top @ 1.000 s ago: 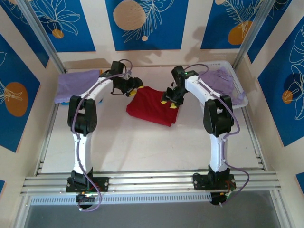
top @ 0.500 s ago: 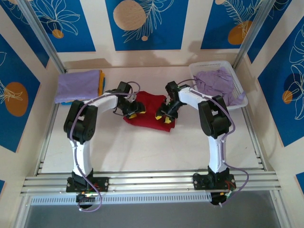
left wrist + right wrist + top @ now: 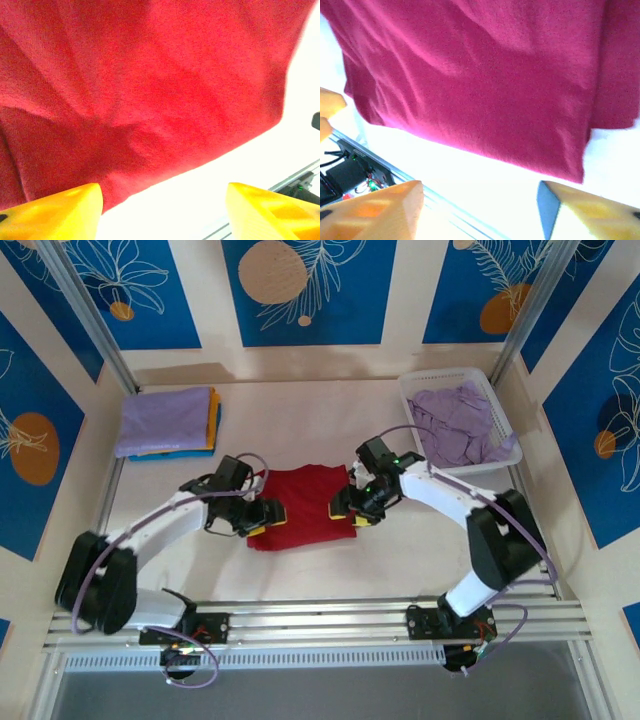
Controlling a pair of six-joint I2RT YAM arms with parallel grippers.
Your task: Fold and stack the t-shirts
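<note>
T-shirt stack [image 3: 165, 422], folded, lavender on top, orange-yellow and blue edges beneath: far left corner of surface [image 3: 400, 560]. Left tool [image 3: 260, 522] at left edge of dark red t-shirt [image 3: 302, 505], fingers apart, gripping nothing. Red shirt lies flat, mid-surface, toward near edge. Right tool [image 3: 350, 514] at its right edge, likewise spread and empty. Lavender shirts [image 3: 460, 425] heaped in white basket [image 3: 445, 375], far right corner.
</note>
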